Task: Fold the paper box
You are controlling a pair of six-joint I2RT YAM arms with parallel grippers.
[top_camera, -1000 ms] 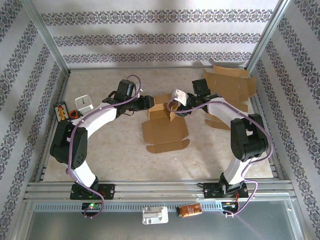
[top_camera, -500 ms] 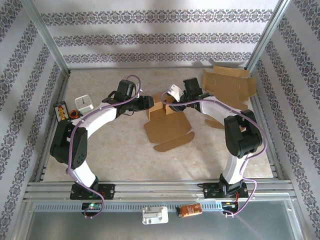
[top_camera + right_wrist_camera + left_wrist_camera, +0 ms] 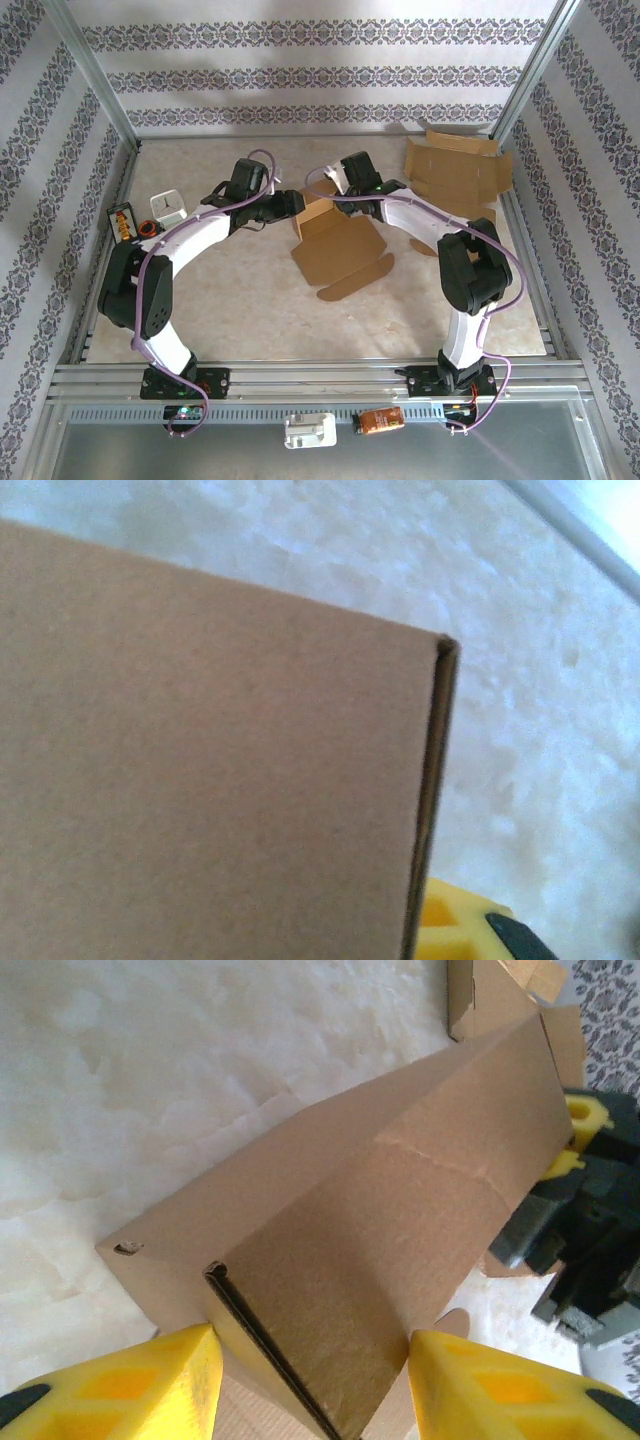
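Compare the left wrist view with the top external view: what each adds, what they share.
Left wrist: the left gripper, its yellow fingers flanking the box's doubled wall edge; a small slot at the corner. Top external: both arms whole, spare cardboard, a white timer, the box's flap flat on the table. Both: the box, the table, the right gripper.

Bright, even overhead light, only soft shadows on the surface (image 3: 250,300). The top view is sharp; up close the paper box (image 3: 200,760) blurs, and glare whitens the right wrist view at one o'clock.
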